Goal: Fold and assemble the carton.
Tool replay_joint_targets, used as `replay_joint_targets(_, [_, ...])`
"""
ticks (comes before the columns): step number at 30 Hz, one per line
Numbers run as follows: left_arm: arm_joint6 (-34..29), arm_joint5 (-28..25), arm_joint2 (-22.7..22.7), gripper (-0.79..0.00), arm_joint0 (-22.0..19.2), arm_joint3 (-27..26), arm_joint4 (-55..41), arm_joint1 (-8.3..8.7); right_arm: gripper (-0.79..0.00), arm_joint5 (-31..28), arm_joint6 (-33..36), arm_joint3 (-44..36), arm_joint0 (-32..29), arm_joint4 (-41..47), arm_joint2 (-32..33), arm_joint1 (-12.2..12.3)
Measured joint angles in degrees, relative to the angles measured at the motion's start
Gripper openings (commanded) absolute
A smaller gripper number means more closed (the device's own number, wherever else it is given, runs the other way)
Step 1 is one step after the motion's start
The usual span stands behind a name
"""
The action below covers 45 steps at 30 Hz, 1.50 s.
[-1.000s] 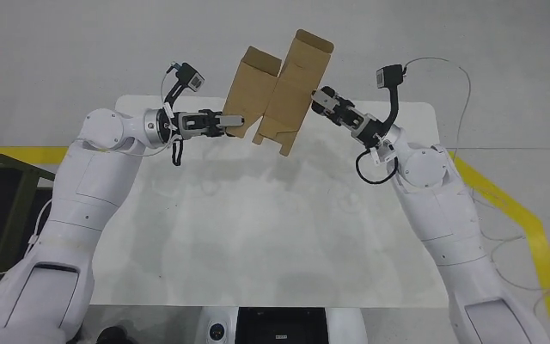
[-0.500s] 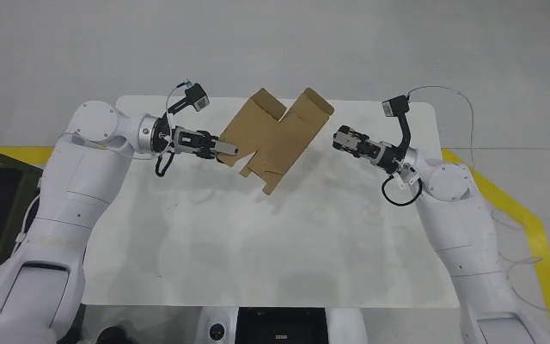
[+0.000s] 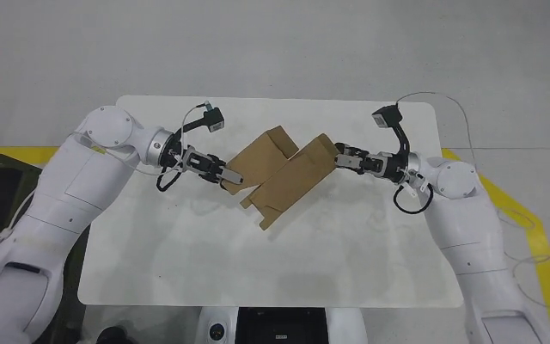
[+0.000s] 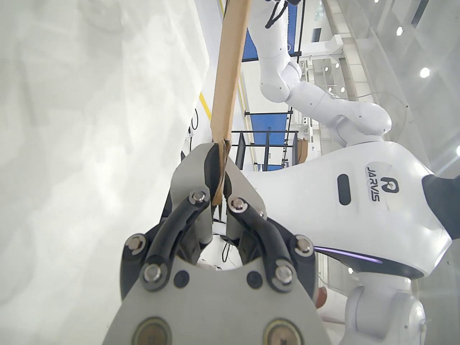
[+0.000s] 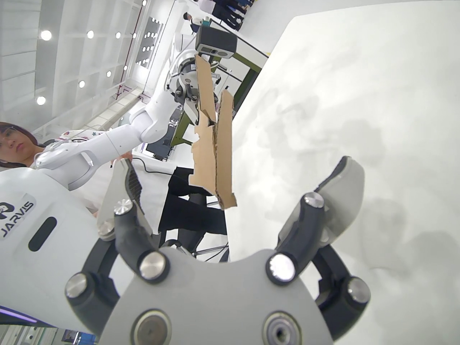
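Pinching the flat carton's point(image 4: 230, 55) edge, my left gripper's point(image 4: 218, 177) fingers point(image 4: 192, 170) are clamped on the cardboard. My right gripper's point(image 5: 235, 172) fingers point(image 5: 341, 181) stand wide apart, with the carton's opposite corner just ahead of them. The carton spans the middle of the table point(image 3: 258, 267), between both grippers.
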Motion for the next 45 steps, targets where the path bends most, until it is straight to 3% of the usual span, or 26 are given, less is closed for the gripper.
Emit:
replay_joint_targets(2, [0.0,0.0,1.72,-0.785,-0.75,-0.13,-1.35,0.72,-0.314,0.61,0.84,0.1,0.4,0.72,-0.65,0.07])
replay_joint_targets(5, [0.0,0.0,3.69,-0.785,-1.71,-0.25,-3.88,1.61,-0.443,1.45,1.62,0.18,0.9,1.37,-1.75,0.23])
replay_joint_targets(14, [0.0,-0.01,7.55,-0.785,-3.72,-0.9,-5.74,3.37,-0.499,2.2,2.36,-0.15,2.38,3.89,-5.33,0.76])
replay_joint_targets(16, [0.0,-0.01,8.2,-0.785,-4.05,-1.1,-5.89,3.6,-0.533,2.45,2.61,-0.23,2.56,4.53,-6.01,0.94])
replay_joint_targets(22, [0.0,-0.01,9.27,-0.785,-4.77,-1.29,-6.52,3.93,-0.767,2.89,3.06,-0.59,2.72,6.1,-7.52,1.62])
replay_joint_targets(27, [0.0,-0.01,9.55,-0.785,-5.12,-1.37,-6.94,4.02,-0.785,2.75,2.92,-0.59,2.63,6.87,-8.23,2.23])
replay_joint_targets(28, [0.0,-0.01,9.51,-0.603,-5.14,-1.31,-6.97,4.02,-0.785,2.64,2.81,-0.49,2.68,7.03,-8.36,2.37])
replay_joint_targets(29, [0.0,-0.02,9.47,-0.372,-5.14,-1.25,-6.97,4.02,-0.785,2.52,2.68,-0.38,2.74,7.08,-8.45,2.47])
replay_joint_targets(30, [0.0,-0.02,9.38,0.0,-5.15,-1.14,-7.0,4.02,-0.785,2.36,2.53,-0.24,2.8,7.13,-8.56,2.56])
replay_joint_targets(39, [3.37,-3.43,5.65,0.0,-4.6,3.78,-9.44,3.29,-0.785,-0.29,-0.19,2.89,3.95,7.83,-8.28,3.14])
replay_joint_targets(45, [8.8,-8.84,3.45,0.0,-3.53,6.89,-9.88,2.29,-0.785,1.67,-8.78,2.38,4.48,6.88,-8.27,2.61])
